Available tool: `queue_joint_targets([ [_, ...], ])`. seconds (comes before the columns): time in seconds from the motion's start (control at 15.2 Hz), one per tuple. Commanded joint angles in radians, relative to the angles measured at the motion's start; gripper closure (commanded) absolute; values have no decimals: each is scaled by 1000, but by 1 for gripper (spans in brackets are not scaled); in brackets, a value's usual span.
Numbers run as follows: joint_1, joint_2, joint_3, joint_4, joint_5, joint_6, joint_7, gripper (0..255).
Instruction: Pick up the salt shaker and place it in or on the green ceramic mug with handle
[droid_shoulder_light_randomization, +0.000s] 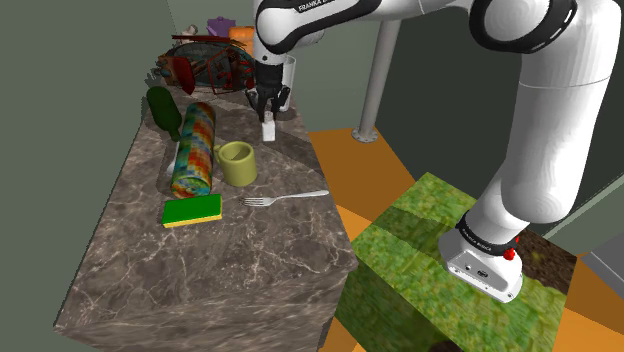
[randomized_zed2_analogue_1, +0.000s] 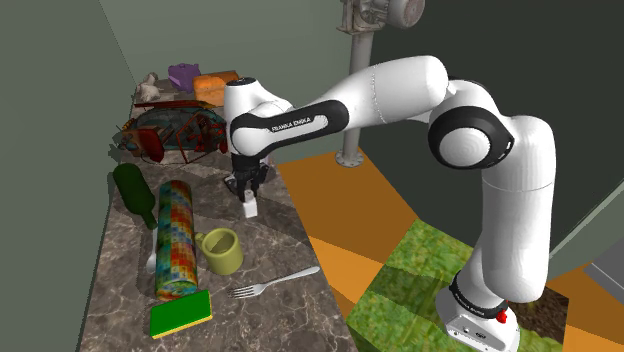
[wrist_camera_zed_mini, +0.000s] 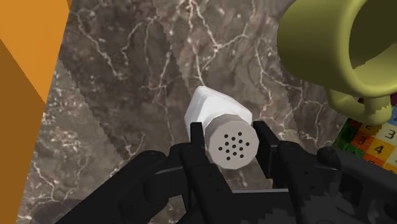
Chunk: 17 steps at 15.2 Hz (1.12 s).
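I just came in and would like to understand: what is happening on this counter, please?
The white robot arm's black gripper is shut on the grey perforated cap of a small white salt shaker, holding it upright over the dark marble-patterned counter. The olive-green mug with a handle stands upright a short way off, beside a colourful patterned cylinder. The shaker is not yet in or on the mug.

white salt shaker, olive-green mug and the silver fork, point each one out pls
white salt shaker with grey perforated cap (wrist_camera_zed_mini: 230, 144): wrist view, holed face of the cap
olive-green handled mug (droid_shoulder_light_randomization: 240, 172): shoulder view, outer wall
silver fork (droid_shoulder_light_randomization: 292, 196): shoulder view, handle
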Motion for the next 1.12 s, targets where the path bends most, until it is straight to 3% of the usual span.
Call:
queue_joint_targets([
  [0.0,-1,-7,0,17,1,-25,1,255],
  [1.06,1,-31,2,197,-1,-228,20,255],
])
